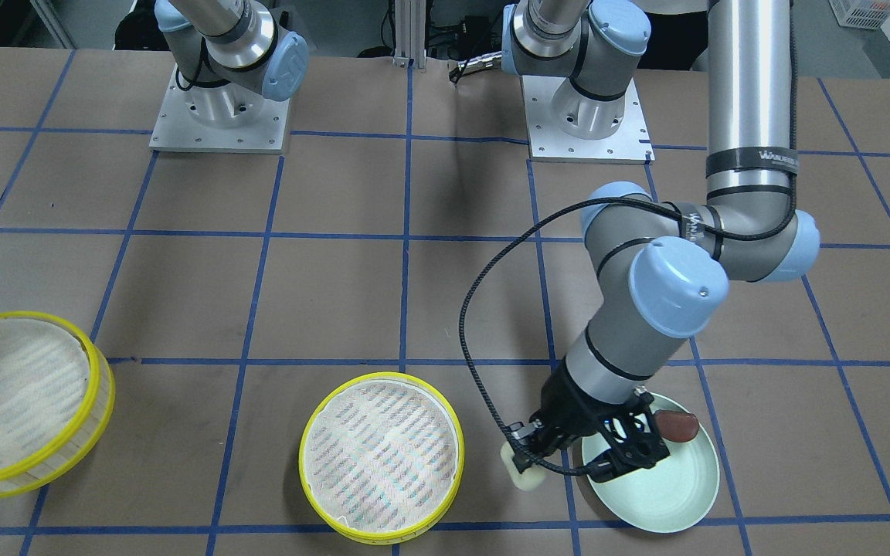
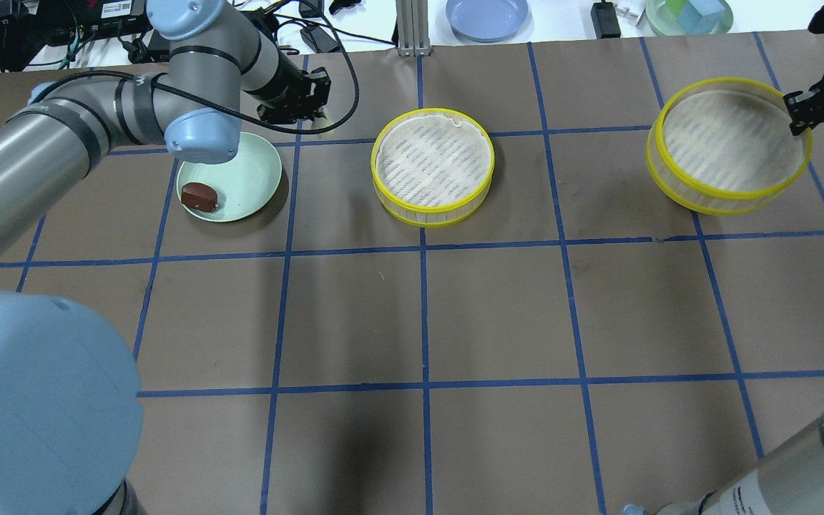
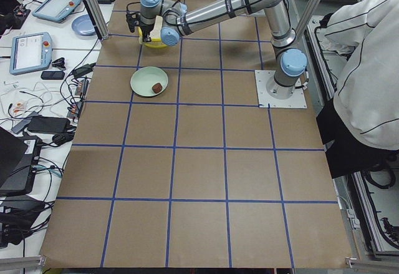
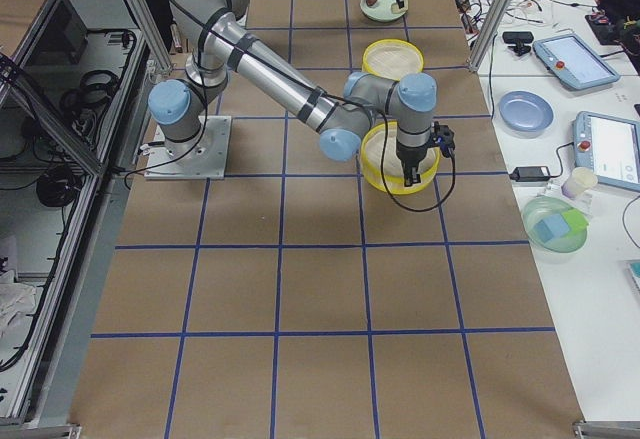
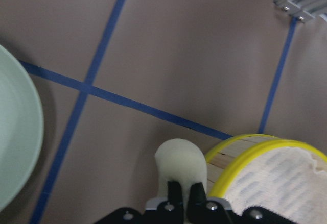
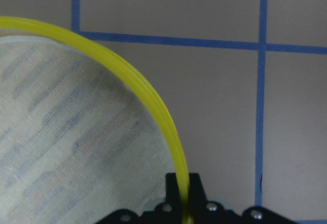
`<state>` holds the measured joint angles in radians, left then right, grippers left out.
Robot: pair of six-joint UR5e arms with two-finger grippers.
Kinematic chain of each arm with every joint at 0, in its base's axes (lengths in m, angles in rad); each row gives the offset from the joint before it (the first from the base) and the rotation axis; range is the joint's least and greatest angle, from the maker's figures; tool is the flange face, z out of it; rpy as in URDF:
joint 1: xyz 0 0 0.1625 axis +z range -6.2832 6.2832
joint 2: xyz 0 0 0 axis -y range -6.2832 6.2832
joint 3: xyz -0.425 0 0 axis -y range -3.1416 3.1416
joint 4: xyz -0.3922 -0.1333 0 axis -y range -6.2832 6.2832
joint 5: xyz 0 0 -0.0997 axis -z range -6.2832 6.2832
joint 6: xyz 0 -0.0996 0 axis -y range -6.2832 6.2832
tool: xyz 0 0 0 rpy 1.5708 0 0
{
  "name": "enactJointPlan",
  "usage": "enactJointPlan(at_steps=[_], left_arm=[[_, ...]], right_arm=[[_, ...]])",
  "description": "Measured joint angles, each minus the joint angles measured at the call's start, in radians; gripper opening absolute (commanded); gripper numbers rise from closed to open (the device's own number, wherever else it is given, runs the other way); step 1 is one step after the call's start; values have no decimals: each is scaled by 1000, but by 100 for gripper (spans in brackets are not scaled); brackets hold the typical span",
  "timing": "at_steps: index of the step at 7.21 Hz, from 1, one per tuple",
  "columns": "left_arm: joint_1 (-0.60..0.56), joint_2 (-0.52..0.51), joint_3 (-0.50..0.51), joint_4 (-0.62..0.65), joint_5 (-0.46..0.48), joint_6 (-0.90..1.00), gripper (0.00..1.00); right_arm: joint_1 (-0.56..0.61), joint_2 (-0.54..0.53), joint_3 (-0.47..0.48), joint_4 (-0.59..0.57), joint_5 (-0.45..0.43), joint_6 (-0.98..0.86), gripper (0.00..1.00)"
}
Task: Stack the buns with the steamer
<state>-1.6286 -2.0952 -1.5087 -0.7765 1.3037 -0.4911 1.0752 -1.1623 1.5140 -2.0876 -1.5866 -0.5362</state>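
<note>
My left gripper (image 1: 524, 462) is shut on the cream-white bun (image 1: 523, 474), held well above the table between the green plate (image 1: 669, 498) and the middle yellow-rimmed steamer tier (image 1: 381, 459). In the left wrist view the bun (image 5: 180, 160) sits between the fingertips, next to the steamer rim (image 5: 240, 155). The dark reddish-brown bun (image 2: 199, 197) lies on the plate (image 2: 254, 172). My right gripper (image 2: 797, 118) is shut on the yellow rim of the second steamer tier (image 2: 730, 146), which looks tilted. The right wrist view shows the rim (image 6: 153, 101) pinched between the fingers.
A blue plate (image 2: 487, 13) and a green bowl with blocks (image 2: 687, 14) sit beyond the table's far edge. An aluminium post (image 2: 408, 28) stands at the far middle. The arm bases (image 1: 219, 116) are bolted on at the robot's side.
</note>
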Motion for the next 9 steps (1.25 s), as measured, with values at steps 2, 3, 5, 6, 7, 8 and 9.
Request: enactJointPlan(at_steps=[2,3,5,6,7,8,9], left_arm=[[-65,-31,-5,21,-97,-77,31],[-85,-50,-7,23,-130,-106,85],[-109,-72,-7,23,-154,-158,100],[-113,-72,-4,23,-156,-160,100],[-113,-68,-1,23,-156,-155,100],[-113,-59,2,22,-154,-144,100],[-111,-48,3,20,-149,-116,100]], right_arm=[[48,-64,1,103,-2,104,0],[77,-90,2,136,-4,170,0],[159,-130,7,206,-20,334,0],[211,-148,8,234,-37,419,0],[258,-157,9,246,-51,478,0],[298,-162,10,250,-56,532,0],[339,-164,10,252,-57,591,0]])
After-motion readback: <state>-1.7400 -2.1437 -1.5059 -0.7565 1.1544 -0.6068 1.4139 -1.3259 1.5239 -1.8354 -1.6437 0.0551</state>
